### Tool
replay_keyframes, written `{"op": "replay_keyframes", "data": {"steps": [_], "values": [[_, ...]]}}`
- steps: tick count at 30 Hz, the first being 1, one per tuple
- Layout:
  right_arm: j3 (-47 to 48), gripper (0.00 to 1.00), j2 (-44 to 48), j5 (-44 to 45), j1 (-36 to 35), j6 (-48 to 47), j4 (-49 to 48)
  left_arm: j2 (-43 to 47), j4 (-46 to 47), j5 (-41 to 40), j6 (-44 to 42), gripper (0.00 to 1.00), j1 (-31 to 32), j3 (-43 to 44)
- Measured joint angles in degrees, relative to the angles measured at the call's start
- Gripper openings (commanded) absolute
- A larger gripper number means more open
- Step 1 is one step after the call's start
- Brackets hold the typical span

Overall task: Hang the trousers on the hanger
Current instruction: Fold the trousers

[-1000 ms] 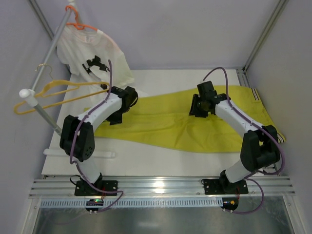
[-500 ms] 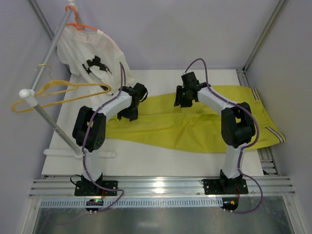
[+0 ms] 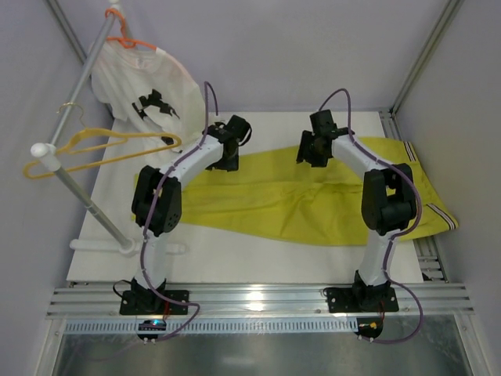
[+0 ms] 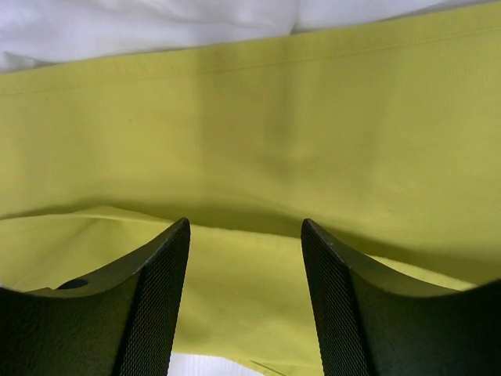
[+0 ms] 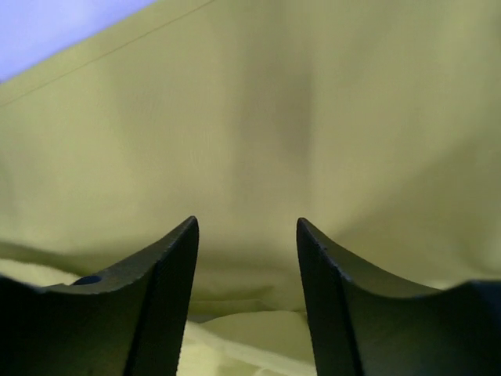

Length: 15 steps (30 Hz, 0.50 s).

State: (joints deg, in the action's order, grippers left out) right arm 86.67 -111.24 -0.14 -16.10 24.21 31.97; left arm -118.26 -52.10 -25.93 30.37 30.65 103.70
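The yellow-green trousers lie flat across the white table, with striped bands at their right end. The thin yellow hanger hangs by its metal hook from the slanted rail at the left, with nothing on it. My left gripper hovers open over the far edge of the trousers, and nothing sits between its fingers. To its right, my right gripper is also open just above the cloth, holding nothing.
A white T-shirt with black print hangs on an orange hanger higher on the same rail. The rail's white foot bar lies at the table's near left. Metal frame posts stand at the back corners.
Both grippers have moved toward the far edge of the trousers, the left one going right and away from the base. The right jaws have spread wider. The trousers still lie flat.
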Motion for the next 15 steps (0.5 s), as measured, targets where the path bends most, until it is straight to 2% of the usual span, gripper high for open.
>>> {"op": "replay_keyframes", "data": {"steps": [8, 15], "values": [[-4.6, 0.59, 0.3, 3.5, 10.1, 0.3, 0.2, -10.0, -0.1, 1.2, 0.6, 0.61, -1.9, -0.2], [-8.2, 0.59, 0.2, 3.9, 6.2, 1.3, -1.4, -11.2, -0.8, 1.4, 1.4, 0.61, -5.8, 1.4]]}}
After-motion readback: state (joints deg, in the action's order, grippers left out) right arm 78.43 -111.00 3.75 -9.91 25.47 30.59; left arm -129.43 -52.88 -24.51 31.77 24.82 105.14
